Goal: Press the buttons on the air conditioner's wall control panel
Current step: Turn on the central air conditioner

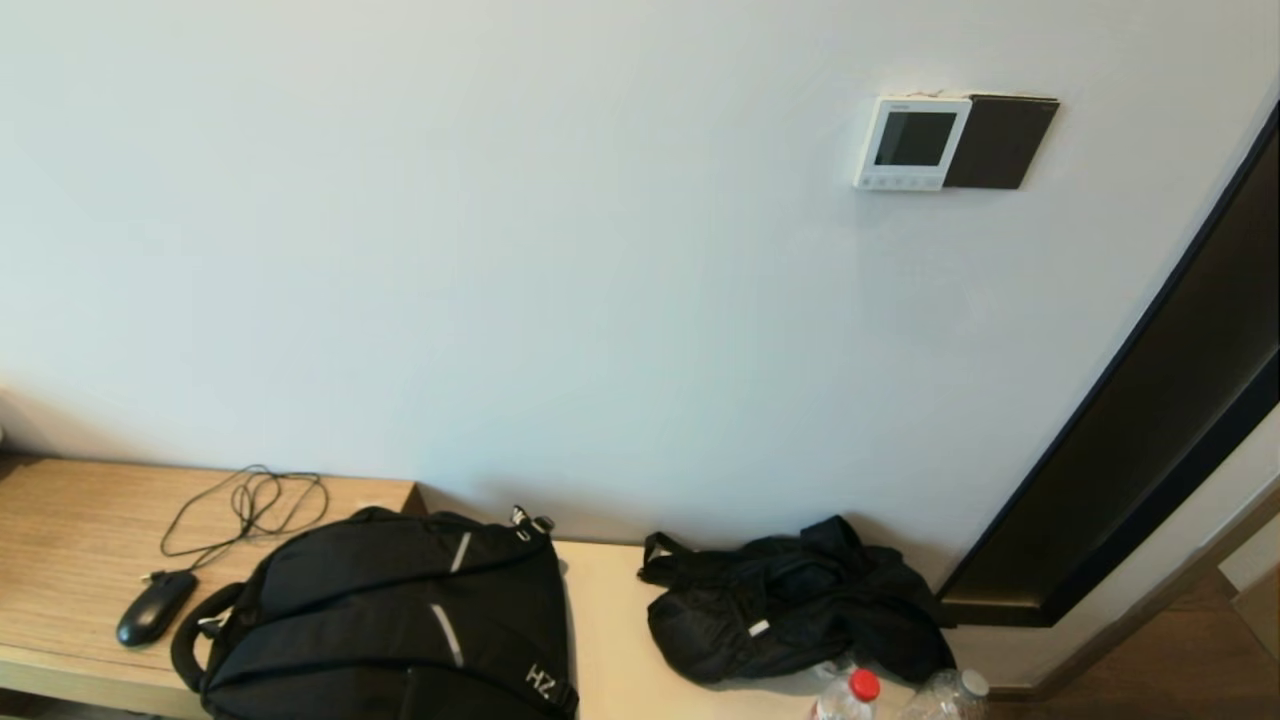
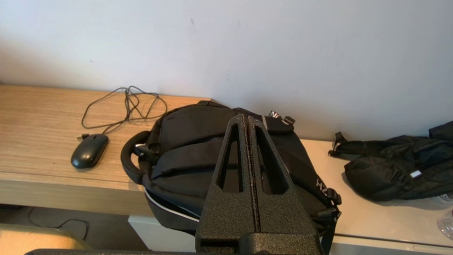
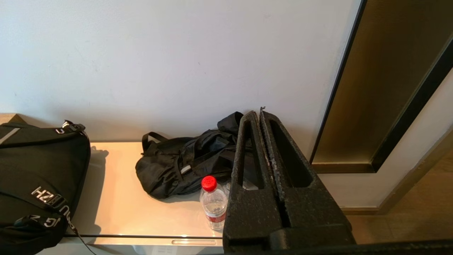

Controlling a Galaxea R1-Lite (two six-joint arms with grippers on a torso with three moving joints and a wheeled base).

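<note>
Clearly both grippers, left (image 2: 246,118) and right (image 3: 259,114), have fingers pressed together, empty, held up in front of the table (image 3: 141,219); the panel (image 1: 912,142) hangs far above them, so a blunt tip may hit neighbouring buttons (image 1: 897,182).

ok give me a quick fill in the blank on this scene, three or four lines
1. The control panel hangs on the wall just left of a dark brown ____.
2. The bottle beside the small black bag has a ____ cap.
3. The left gripper and right gripper both have their fingers ____.
4. The wired mouse lies left of the black ____.

Missing words: plate; red; shut; backpack
</note>
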